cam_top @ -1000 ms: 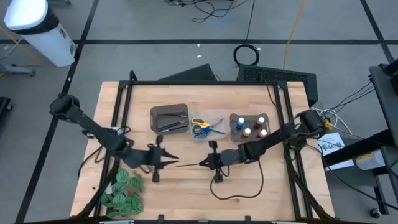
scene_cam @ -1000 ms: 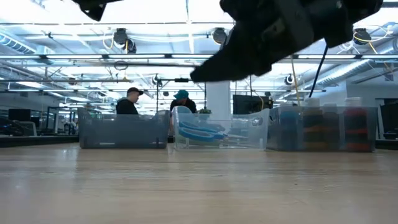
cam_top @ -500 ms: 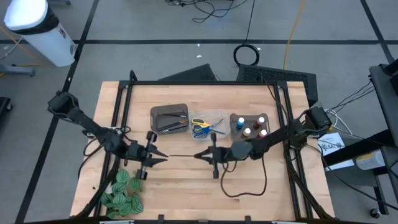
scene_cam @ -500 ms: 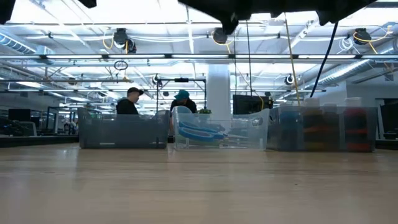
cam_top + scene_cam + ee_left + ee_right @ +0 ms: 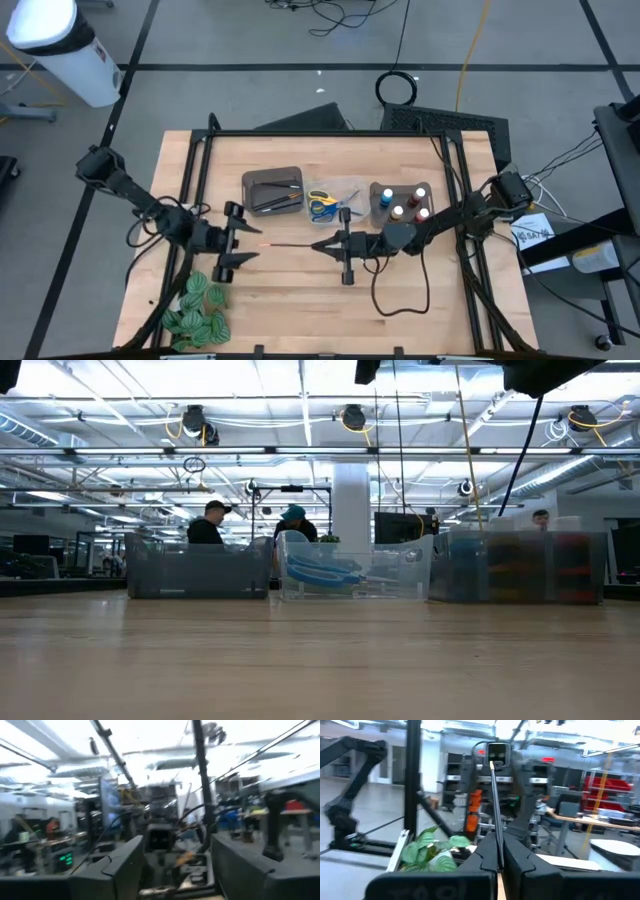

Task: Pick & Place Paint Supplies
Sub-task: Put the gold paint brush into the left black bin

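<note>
Right tool [image 5: 495, 851] pinches paintbrush [image 5: 495, 805]; low view omits both.

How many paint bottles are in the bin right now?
4, all standing in the rightmost bin: one blue, one tan, and two red, all with white caps. The arm may hide others.

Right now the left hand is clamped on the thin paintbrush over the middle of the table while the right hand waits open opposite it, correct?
No, the roles are reversed. The right hand is shut on the thin paintbrush over the middle of the table, and the left hand stands open opposite it. The high view shows this; the right wrist view shows the brush pinched between that hand's fingers.
</note>
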{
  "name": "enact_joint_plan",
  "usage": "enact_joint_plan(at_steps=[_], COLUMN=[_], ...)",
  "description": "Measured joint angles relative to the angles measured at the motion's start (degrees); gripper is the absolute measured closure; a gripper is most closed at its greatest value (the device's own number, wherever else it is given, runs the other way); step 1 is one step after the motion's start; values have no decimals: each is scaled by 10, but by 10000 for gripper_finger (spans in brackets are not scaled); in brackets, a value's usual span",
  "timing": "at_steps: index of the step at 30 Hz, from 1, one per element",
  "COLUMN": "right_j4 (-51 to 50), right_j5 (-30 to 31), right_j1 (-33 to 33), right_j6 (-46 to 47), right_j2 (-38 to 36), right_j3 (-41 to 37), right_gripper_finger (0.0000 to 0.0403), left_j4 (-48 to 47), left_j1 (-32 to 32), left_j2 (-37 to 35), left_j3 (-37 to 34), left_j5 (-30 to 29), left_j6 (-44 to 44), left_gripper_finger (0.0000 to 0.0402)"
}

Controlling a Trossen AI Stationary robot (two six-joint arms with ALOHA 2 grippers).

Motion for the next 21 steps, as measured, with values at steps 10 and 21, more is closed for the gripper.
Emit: enact_joint_plan(at_steps=[10, 21], right_j4=[24, 35], right_j5=[-3, -2], right_j1=[0, -4], right_j6=[3, 6], right_j2=[1, 20], right_j3=[0, 0], right_gripper_finger=[402, 402], left_j4=[-14, -8], left_j1=[23, 66], left_j2=[11, 110], left_j3=[0, 69], left_j5=[30, 35], left_j6=[-55, -69], left_gripper_finger=[133, 134])
